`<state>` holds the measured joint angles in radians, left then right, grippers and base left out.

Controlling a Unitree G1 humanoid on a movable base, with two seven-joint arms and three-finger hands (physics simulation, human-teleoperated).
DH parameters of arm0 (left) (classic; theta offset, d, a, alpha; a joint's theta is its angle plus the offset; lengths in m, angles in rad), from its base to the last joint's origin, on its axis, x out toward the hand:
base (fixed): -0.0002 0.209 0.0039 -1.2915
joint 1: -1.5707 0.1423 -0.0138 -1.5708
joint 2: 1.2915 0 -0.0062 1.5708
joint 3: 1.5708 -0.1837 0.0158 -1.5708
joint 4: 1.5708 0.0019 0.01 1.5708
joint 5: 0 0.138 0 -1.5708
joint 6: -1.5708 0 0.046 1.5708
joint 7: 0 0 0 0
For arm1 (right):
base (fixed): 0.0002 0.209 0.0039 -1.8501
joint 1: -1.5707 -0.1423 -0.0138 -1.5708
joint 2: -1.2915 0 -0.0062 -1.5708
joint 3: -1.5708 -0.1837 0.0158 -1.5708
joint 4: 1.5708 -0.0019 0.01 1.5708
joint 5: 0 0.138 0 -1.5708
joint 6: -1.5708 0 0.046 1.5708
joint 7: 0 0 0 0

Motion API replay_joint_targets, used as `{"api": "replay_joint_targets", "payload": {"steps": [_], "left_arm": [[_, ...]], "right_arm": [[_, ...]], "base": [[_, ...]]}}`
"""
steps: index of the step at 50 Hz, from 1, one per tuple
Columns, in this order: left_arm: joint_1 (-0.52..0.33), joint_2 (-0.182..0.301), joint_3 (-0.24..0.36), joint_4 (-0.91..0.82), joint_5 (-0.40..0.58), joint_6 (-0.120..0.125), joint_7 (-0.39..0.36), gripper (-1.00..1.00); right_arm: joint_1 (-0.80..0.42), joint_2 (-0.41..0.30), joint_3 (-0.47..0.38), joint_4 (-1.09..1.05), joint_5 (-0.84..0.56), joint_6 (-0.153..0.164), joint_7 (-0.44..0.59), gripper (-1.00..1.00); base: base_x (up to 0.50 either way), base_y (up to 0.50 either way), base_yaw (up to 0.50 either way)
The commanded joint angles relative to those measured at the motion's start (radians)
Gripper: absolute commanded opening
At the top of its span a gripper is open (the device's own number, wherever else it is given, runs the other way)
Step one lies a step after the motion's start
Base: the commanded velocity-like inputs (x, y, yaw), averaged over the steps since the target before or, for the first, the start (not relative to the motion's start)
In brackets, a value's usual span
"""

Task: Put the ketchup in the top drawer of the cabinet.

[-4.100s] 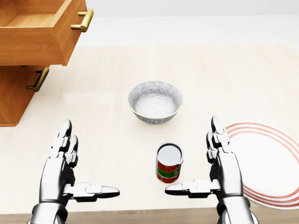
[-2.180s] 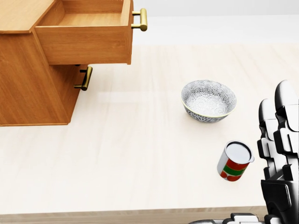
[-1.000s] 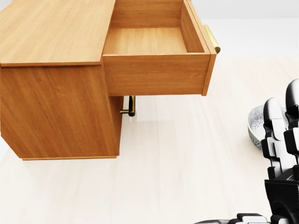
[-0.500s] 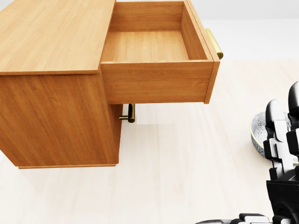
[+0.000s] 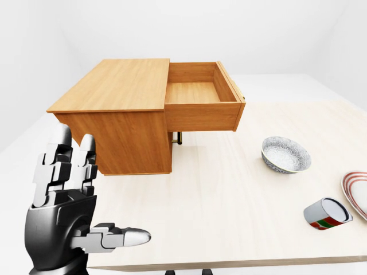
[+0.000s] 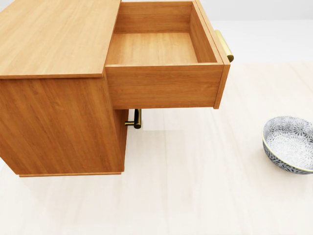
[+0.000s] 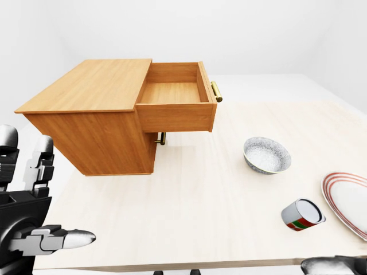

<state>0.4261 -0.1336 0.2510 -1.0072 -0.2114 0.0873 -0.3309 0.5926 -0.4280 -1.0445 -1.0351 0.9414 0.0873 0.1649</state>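
The wooden cabinet (image 5: pixel 114 86) stands on the pale table (image 5: pixel 229 195), left of centre. Its top drawer (image 6: pixel 156 46) is pulled out and empty, with a brass handle (image 6: pixel 224 45) on its right end. No ketchup bottle shows. A small can (image 5: pixel 327 213) with a red and green label stands upright at the lower right. My left hand (image 5: pixel 94 192) is open and empty at the lower left, fingers up, far from the can. Only a sliver of my right hand (image 7: pixel 335 265) shows at the bottom right edge.
A patterned bowl (image 6: pixel 289 143) sits on the table right of the drawer. A red-rimmed white plate (image 7: pixel 350 200) lies at the right edge, beside the can. The lower drawer is closed, and its brass handle (image 6: pixel 137 119) sits under the open drawer.
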Motion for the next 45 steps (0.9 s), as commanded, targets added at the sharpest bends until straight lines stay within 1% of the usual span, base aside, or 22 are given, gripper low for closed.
{"api": "replay_joint_targets", "payload": {"steps": [1, 4, 7, 9, 11, 13, 15, 17, 18, 23, 26, 30, 33, 36, 37, 39, 43, 45], "left_arm": [[-0.003, -0.003, 0.010, -0.006, -0.006, 0.000, -0.003, 1.00], [-0.003, -0.004, 0.009, -0.005, -0.003, 0.000, -0.004, 1.00], [0.000, -0.005, 0.009, -0.011, -0.005, 0.000, -0.006, 1.00], [-0.010, -0.003, 0.007, 0.003, 0.002, 0.000, -0.003, 1.00], [-0.018, 0.001, 0.009, 0.009, 0.003, 0.000, 0.002, 1.00], [-0.016, 0.002, 0.012, 0.004, -0.003, 0.000, 0.001, 1.00], [-0.014, 0.000, 0.016, 0.001, -0.008, 0.000, 0.000, 1.00], [-0.015, -0.001, 0.014, 0.003, -0.004, 0.000, 0.000, 1.00], [-0.014, -0.001, 0.008, 0.006, 0.001, 0.000, 0.001, 1.00], [-0.010, -0.001, 0.011, 0.002, -0.004, 0.000, -0.001, 1.00], [-0.010, -0.002, 0.009, 0.002, -0.001, 0.000, -0.001, 1.00], [-0.008, 0.000, 0.000, 0.011, 0.007, 0.000, 0.001, 1.00], [-0.002, -0.001, 0.005, 0.002, 0.000, 0.000, -0.001, 1.00], [-0.002, -0.003, 0.005, 0.003, 0.002, 0.000, -0.002, 1.00], [-0.003, -0.003, 0.002, 0.006, 0.006, 0.000, -0.002, 1.00], [-0.003, -0.002, 0.002, 0.008, 0.006, 0.000, -0.002, 1.00], [-0.003, -0.003, 0.009, 0.002, 0.001, 0.000, -0.003, 1.00], [0.000, -0.005, 0.007, 0.003, 0.004, 0.000, -0.005, 1.00]], "right_arm": [[-0.003, -0.134, -0.526, -0.012, 0.340, 0.000, 0.087, 1.00], [-0.004, -0.137, -0.526, -0.012, 0.321, 0.000, 0.118, 1.00], [0.003, -0.114, -0.526, -0.012, 0.274, 0.000, 0.176, 1.00], [0.001, -0.089, -0.526, -0.012, 0.219, 0.000, 0.233, 1.00], [-0.007, -0.073, -0.526, -0.012, 0.155, 0.000, 0.289, 1.00], [-0.043, -0.076, -0.526, -0.012, 0.095, 0.000, 0.333, 1.00], [-0.072, -0.077, -0.526, -0.012, -0.013, 0.000, 0.428, 1.00], [-0.106, -0.084, -0.526, -0.012, -0.081, 0.000, 0.482, 1.00], [-0.097, -0.074, -0.526, -0.012, -0.155, 0.000, 0.524, 1.00], [-0.157, -0.027, -0.526, -0.012, -0.388, 0.000, 0.533, 1.00], [-0.197, 0.017, -0.526, -0.012, -0.573, 0.000, 0.533, 1.00], [-0.276, 0.048, -0.526, -0.007, -0.815, 0.000, 0.533, 1.00], [-0.312, 0.076, -0.526, 0.036, -0.958, 0.000, 0.533, 1.00], [-0.338, 0.082, -0.526, 0.072, -1.031, 0.000, 0.533, 1.00], [-0.332, 0.101, -0.526, 0.099, -1.053, 0.000, 0.533, 1.00], [-0.337, 0.106, -0.526, 0.132, -1.092, 0.000, 0.533, 1.00], [-0.333, 0.080, -0.526, 0.183, -1.131, 0.000, 0.533, 1.00], [-0.335, 0.077, -0.526, 0.193, -1.140, 0.000, 0.533, 1.00]], "base": [[0.00, 0.00, 0.00], [0.00, 0.00, 0.00], [0.00, 0.00, 0.00], [0.00, 0.00, 0.00], [0.00, 0.00, 0.00], [0.00, 0.00, 0.00], [0.00, 0.00, 0.00], [0.00, 0.00, 0.00], [0.00, 0.00, 0.00], [0.00, 0.00, 0.00], [0.00, 0.00, 0.00], [0.00, 0.00, 0.00], [0.00, 0.00, 0.00], [0.00, 0.00, 0.00], [0.00, 0.00, 0.00], [0.00, 0.00, 0.00], [0.00, 0.00, 0.00], [0.00, 0.00, 0.00]]}}
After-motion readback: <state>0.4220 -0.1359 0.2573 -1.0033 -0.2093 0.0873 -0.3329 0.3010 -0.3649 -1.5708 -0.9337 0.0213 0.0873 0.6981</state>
